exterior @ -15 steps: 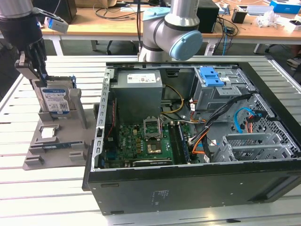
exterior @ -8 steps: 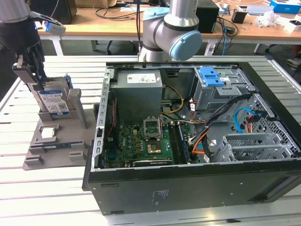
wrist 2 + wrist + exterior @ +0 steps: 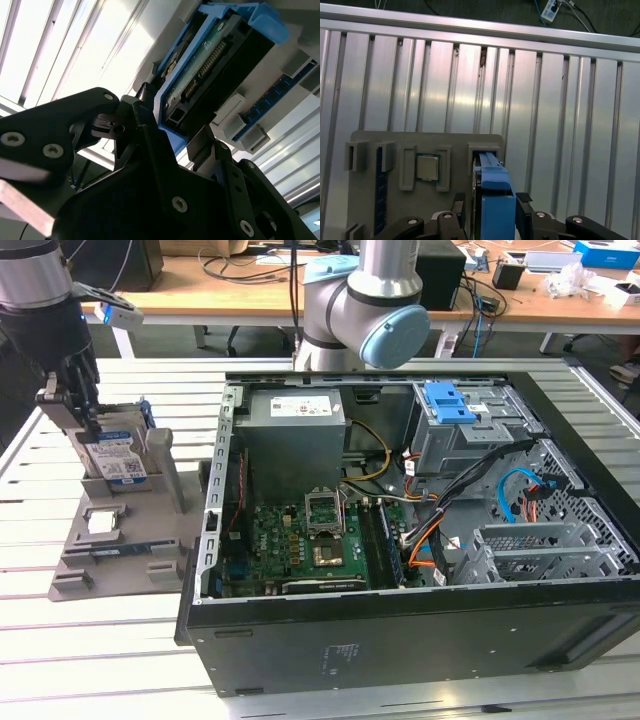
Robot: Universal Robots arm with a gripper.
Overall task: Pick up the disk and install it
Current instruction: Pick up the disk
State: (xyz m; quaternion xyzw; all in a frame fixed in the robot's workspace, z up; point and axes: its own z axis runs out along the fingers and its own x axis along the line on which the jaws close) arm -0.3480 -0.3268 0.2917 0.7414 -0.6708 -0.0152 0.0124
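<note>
Bright blue plastic around a silver body: the disk (image 3: 115, 465), upright in a slot of the grey holder (image 3: 120, 565) on the slatted aluminium tabletop (image 3: 100, 660), at the exterior view's left, well apart from the open computer case (image 3: 400, 640). Not yet lifted out, by the look of it. Closed on the disk's upper end, the pincer (image 3: 85, 425), with one black finger (image 3: 524, 205) against each flat side in both wrist views and only a narrow opening.

Possible trouble from here:
- jamming in the slot, if pulled at a tilt
- slipping between the pads, given the smooth plastic and the small area held
- dragging the light holder up together with the disk
- catching on the loose cables (image 3: 430, 530) inside the case

Containers:
- In the holder, besides the disk: a small square silver chip (image 3: 427, 167) flat in its own recess, and a dark blue strip (image 3: 381, 195) in a side slot.
- In the case: a motherboard (image 3: 310, 540), a grey power supply (image 3: 295, 430), a blue-topped drive cage (image 3: 465, 425) and a second grey cage (image 3: 540, 550) — apparently empty.
</note>
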